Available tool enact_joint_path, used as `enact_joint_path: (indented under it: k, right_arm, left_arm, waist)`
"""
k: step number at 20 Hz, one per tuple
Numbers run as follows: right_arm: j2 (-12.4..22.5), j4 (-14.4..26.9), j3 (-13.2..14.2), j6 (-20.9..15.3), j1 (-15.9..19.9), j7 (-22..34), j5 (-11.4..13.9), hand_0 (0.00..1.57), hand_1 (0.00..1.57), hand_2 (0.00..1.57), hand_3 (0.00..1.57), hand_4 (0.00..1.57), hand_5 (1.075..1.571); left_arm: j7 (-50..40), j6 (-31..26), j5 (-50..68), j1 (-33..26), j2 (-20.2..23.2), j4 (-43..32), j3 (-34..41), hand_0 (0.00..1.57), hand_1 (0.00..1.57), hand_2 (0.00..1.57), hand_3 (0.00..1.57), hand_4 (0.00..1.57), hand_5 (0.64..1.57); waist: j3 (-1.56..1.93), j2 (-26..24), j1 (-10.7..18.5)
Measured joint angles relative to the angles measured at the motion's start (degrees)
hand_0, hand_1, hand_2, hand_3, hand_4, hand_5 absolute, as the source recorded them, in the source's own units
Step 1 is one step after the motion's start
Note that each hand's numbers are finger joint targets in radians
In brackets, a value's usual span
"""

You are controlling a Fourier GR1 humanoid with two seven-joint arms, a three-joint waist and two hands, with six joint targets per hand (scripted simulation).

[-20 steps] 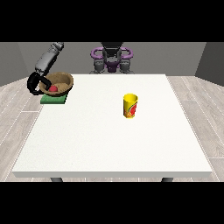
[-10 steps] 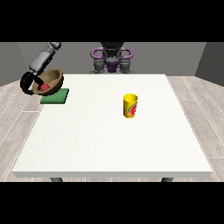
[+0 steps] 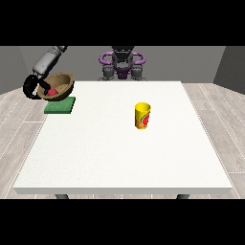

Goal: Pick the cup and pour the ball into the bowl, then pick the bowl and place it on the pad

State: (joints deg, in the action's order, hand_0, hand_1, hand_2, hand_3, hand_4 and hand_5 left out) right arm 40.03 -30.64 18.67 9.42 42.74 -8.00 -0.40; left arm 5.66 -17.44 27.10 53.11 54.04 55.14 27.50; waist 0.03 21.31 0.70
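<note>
1. Holding the bowl (image 3: 56, 86), the hand (image 3: 32, 89) at the view's left grips its rim, tilted, above the pad (image 3: 60, 105) at the table's (image 3: 119, 153) far-left corner.
2. The bowl has risen off the pad since a second ago; placement looks undone.
3. The ball (image 3: 51, 90) lies inside the bowl.
4. The cup (image 3: 142, 116) stands mid-table, well apart; open room surrounds the pad.
</note>
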Motion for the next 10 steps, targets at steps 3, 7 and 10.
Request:
enact_joint_path:
  k: [3, 7, 10]
  right_arm:
    - [-1.2, 1.2, 0.9, 0.2, -0.6, -0.9, -1.0, 1.57, 1.57, 1.57, 1.13, 1.12, 1.568]
    - [-2.2, 3.6, 2.4, 0.7, -0.6, -0.6, -2.5, 1.57, 1.57, 1.57, 1.57, 0.89, 1.562]
    - [0.5, 5.7, 5.1, -0.9, -0.3, 0.2, -4.1, 1.21, 1.21, 1.26, 1.23, 0.0, 1.562]
  left_arm:
    - [0.4, -1.1, 0.6, -0.3, 1.0, -0.4, 0.6, 0.0, 0.0, 0.0, 0.0, 0.0, 1.525]
    - [0.2, -0.6, 1.0, -0.2, 1.7, 0.4, 1.1, 0.0, 0.0, 0.0, 0.0, 0.0, 1.523]
    - [-0.1, -1.0, 2.0, -0.2, 2.5, 1.4, 1.9, 0.0, 0.0, 0.0, 0.0, 0.0, 1.517]
  waist:
    - [0.01, 0.7, 0.2]
    - [0.03, 1.3, 0.0]
    - [0.07, 2.8, 0.5]
